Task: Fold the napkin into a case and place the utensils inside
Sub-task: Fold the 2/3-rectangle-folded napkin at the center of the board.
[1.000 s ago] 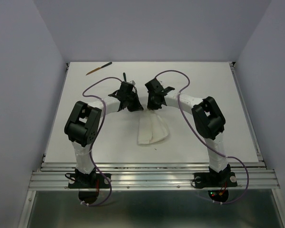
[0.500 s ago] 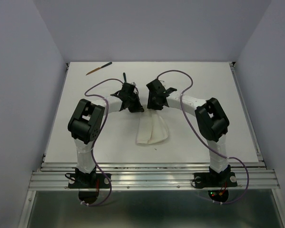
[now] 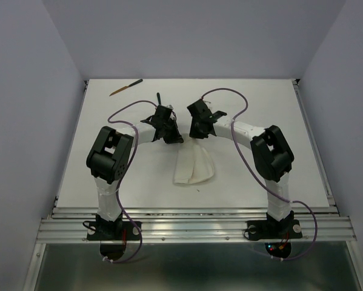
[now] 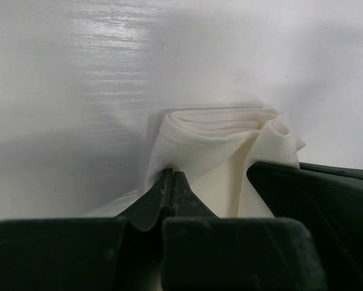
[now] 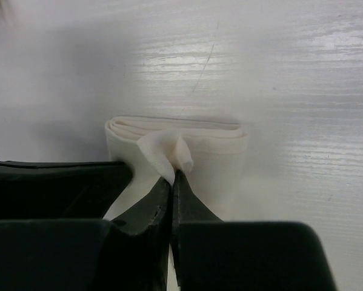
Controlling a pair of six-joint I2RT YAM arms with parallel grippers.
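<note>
The white napkin (image 3: 193, 167) lies folded into a narrow, layered shape mid-table, its far end lifted between both grippers. My left gripper (image 3: 169, 136) is shut on the napkin's left edge (image 4: 217, 139); the cloth comes out right at the closed tips (image 4: 171, 174). My right gripper (image 3: 197, 133) is shut on a small puckered corner of the napkin (image 5: 187, 142) at its tips (image 5: 174, 174). The two grippers stand close side by side. One brown wooden utensil (image 3: 125, 87) with a dark end lies at the far left of the table, away from both grippers.
A thin dark stick (image 3: 159, 98) shows just beyond the left gripper. Purple cables (image 3: 123, 112) loop over both arms. The other gripper's black body fills a lower corner of each wrist view (image 4: 326, 200) (image 5: 48, 185). Grey walls enclose the white table (image 3: 266, 109).
The left arm's elbow shifted slightly right early on. The right arm's elbow drifted right and its gripper edged back, still at the napkin's far end.
</note>
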